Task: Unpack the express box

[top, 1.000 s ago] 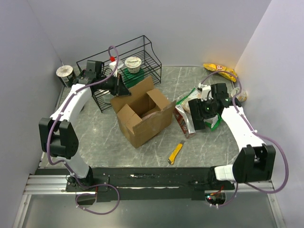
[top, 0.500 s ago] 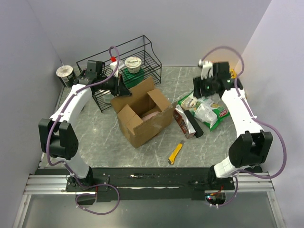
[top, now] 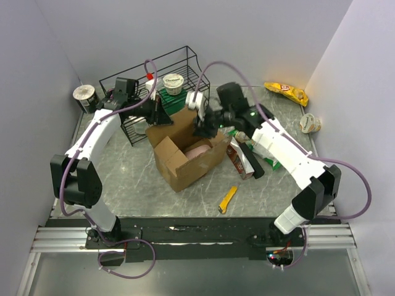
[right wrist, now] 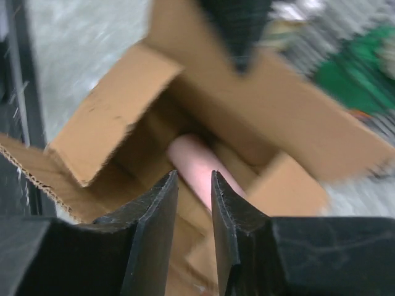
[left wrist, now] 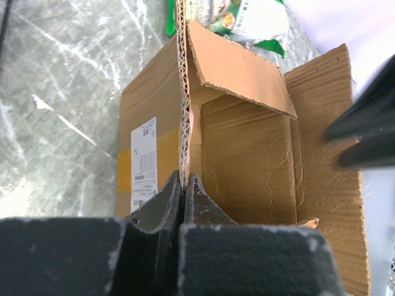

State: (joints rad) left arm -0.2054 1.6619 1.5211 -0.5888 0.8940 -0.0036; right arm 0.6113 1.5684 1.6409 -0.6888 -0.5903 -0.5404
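Observation:
The express box [top: 185,151], a brown carton with open flaps, stands mid-table; its white label shows in the left wrist view [left wrist: 143,161]. My left gripper [top: 162,118] is shut on the box's back flap edge [left wrist: 183,123]. My right gripper [top: 203,123] hovers over the box's open top, jaws a little apart and empty. A pink rounded item [right wrist: 196,161] lies inside the box, also seen from above [top: 199,148].
A black wire rack [top: 157,86] with a yogurt cup [top: 173,82] stands behind the box. Snack bags [top: 247,154] lie right of the box. A yellow knife [top: 228,198] lies in front. A yellow bag [top: 285,92] and cups [top: 308,123] [top: 84,95] sit near the walls.
My right arm has swung left from the snack bags at the right side to above the open box. The left gripper has kept its hold on the flap.

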